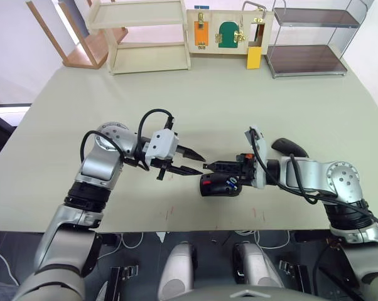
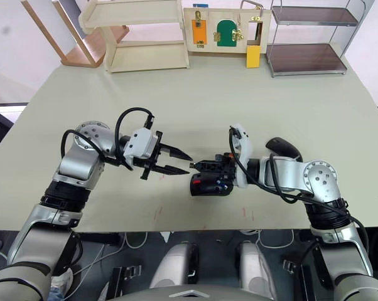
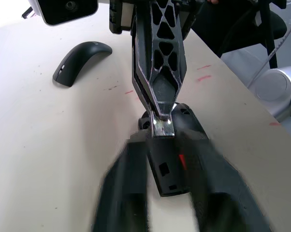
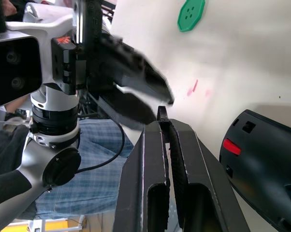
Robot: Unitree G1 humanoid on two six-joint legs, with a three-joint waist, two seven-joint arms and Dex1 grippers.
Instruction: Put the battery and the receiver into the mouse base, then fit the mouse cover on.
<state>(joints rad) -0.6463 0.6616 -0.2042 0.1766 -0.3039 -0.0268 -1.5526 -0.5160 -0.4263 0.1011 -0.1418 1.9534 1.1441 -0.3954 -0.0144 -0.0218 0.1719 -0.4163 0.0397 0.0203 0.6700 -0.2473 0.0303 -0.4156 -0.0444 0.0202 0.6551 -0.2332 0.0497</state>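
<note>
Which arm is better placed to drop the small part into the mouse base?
Right, probably. The right hand is shut on a small silvery part directly above the mouse base; the left hand is open beside it.

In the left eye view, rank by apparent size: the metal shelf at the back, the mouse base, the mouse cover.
1. Metal shelf, clearly largest, though farthest away.
2. Mouse base.
3. Mouse cover.
The base and cover look close in size; the right arm partly hides both, so their order is unsure.

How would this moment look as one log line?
left gripper: open, facing right gripper | right gripper: shut on small silvery piece, above base | cover: on table
</note>
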